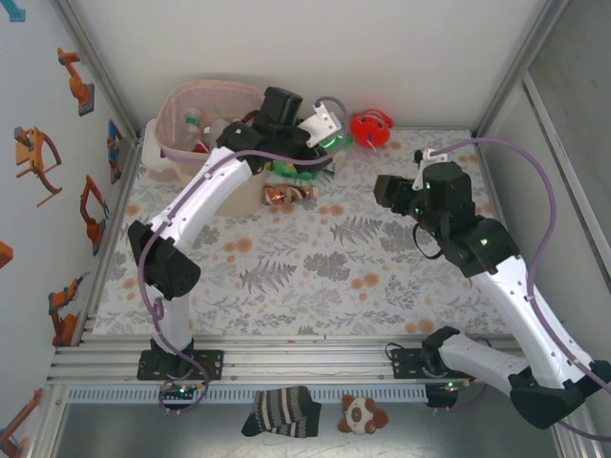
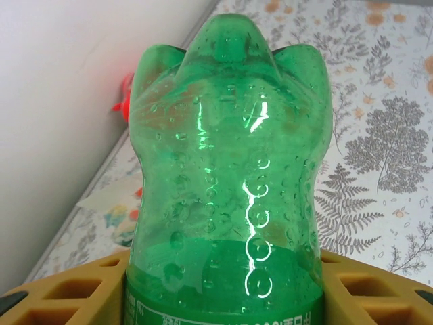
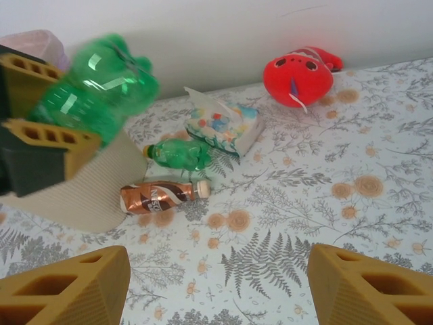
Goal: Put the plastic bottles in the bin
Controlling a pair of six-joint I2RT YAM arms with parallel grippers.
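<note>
The green bottle (image 2: 226,176) is see-through plastic, dimpled and beaded with droplets. Its lobed base points away from the wrist camera, and a label edge with small print just shows at the bottom. The left fingers (image 2: 61,294) clamp it from both sides at the label, lifted clear of the tabletop (image 1: 334,277) toward the far-left corner, near the pink bin (image 1: 170,119). Bottles (image 1: 196,129) with pale caps and red labels already lie in the bin. On the tabletop a second green bottle (image 3: 179,154) and a brown bottle (image 3: 162,196) lie on their sides close together, beside a patterned packet (image 3: 223,125). A red toy (image 3: 298,74) sits by the back wall. The right fingers (image 3: 67,288) stand apart with nothing between them, over the right half of the tabletop. The held bottle's neck and cap are cut off at the frame edge. It is blurred in the right wrist view, and from above the arm covers most of it. How many bottles the bin holds cannot be told.
</note>
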